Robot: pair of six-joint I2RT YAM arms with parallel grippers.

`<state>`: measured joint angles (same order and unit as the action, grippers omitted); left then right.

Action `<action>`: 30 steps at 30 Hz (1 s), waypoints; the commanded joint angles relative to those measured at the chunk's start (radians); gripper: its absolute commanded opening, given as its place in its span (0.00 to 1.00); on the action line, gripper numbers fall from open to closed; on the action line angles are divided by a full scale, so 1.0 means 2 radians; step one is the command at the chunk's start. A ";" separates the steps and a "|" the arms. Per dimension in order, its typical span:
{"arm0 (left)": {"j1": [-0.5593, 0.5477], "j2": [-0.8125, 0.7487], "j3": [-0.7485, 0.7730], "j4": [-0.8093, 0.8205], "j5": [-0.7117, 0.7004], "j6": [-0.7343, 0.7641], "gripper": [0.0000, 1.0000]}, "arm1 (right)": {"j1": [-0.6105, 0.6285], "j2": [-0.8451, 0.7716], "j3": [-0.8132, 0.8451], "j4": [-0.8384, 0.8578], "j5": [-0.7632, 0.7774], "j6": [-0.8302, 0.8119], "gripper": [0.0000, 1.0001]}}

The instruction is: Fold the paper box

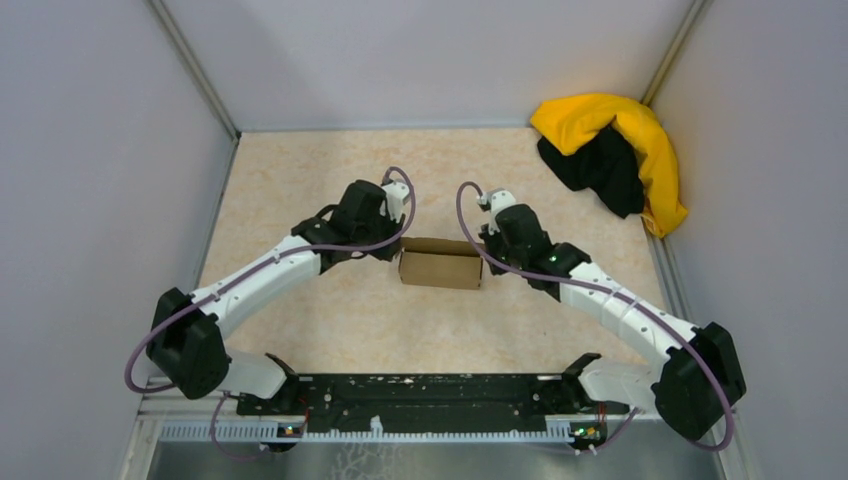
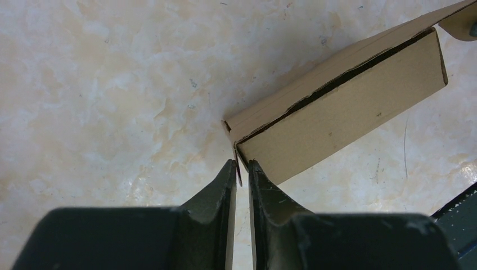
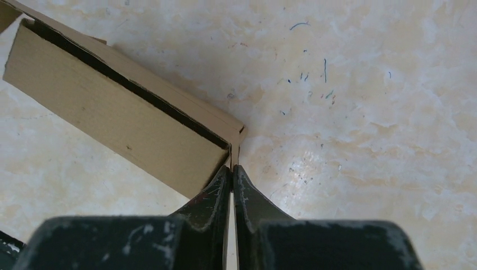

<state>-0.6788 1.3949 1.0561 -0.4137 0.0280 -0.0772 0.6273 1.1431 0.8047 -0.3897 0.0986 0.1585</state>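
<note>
Seen from above, a small brown paper box (image 1: 441, 265) sits on a pale, marbled beige surface (image 1: 340, 330). The box is folded into a low rectangular shape, with one long side toward the arm bases.

Two white and black robot arms reach in to the box from either side. The left gripper (image 1: 396, 251) meets the box's left end and the right gripper (image 1: 486, 250) meets its right end, so the box lies directly between them.

In the left wrist view, the two dark fingers (image 2: 216, 197) are drawn nearly together. A thin cardboard flap at the near corner of the box (image 2: 343, 107) is caught between their tips. A dark slit runs along the length of the box where the top panel sits a little above the front wall.

In the right wrist view, the right gripper (image 3: 232, 171) has its fingers pressed together. They nip the thin upright edge of cardboard at the corner of the box (image 3: 112, 118). The same dark gap shows under the top panel here too.

Well beyond the box, toward its right, a heap of yellow and black cloth (image 1: 612, 150) lies in the far corner against the grey walls. On the near side of the box, a black mounting bar (image 1: 430, 392) carries both arm bases.
</note>
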 commanded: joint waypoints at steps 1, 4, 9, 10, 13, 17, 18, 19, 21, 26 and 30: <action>-0.005 0.005 0.022 -0.012 0.011 -0.017 0.19 | 0.005 0.003 0.038 0.012 -0.018 0.014 0.03; -0.007 0.006 0.025 -0.017 0.012 -0.025 0.19 | 0.005 0.007 0.045 0.009 -0.027 0.021 0.03; -0.010 0.007 0.026 -0.018 0.016 -0.037 0.19 | 0.005 0.017 0.048 0.006 -0.033 0.033 0.02; -0.011 0.009 0.026 -0.019 0.016 -0.039 0.19 | 0.005 0.018 0.048 0.006 -0.033 0.037 0.02; -0.013 0.012 0.026 -0.019 0.018 -0.046 0.19 | 0.007 0.021 0.045 0.010 -0.039 0.048 0.02; -0.018 0.018 0.026 -0.016 0.020 -0.052 0.19 | 0.010 0.026 0.045 0.013 -0.044 0.060 0.02; -0.019 0.020 0.026 -0.016 0.020 -0.054 0.19 | 0.011 0.027 0.045 0.015 -0.047 0.063 0.01; -0.021 0.021 0.026 -0.016 0.020 -0.055 0.19 | 0.012 0.028 0.045 0.017 -0.048 0.066 0.01; -0.023 0.023 0.025 -0.016 0.020 -0.058 0.18 | 0.015 0.030 0.046 0.018 -0.048 0.072 0.01; -0.026 0.025 0.022 -0.012 0.021 -0.061 0.18 | 0.022 0.036 0.046 0.024 -0.048 0.079 0.00; -0.026 0.027 0.019 -0.010 0.020 -0.061 0.18 | 0.025 0.040 0.048 0.029 -0.062 0.086 0.00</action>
<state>-0.7074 1.4258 1.0843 -0.4522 0.0174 -0.1745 0.6350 1.2087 0.8474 -0.4030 0.0673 0.2913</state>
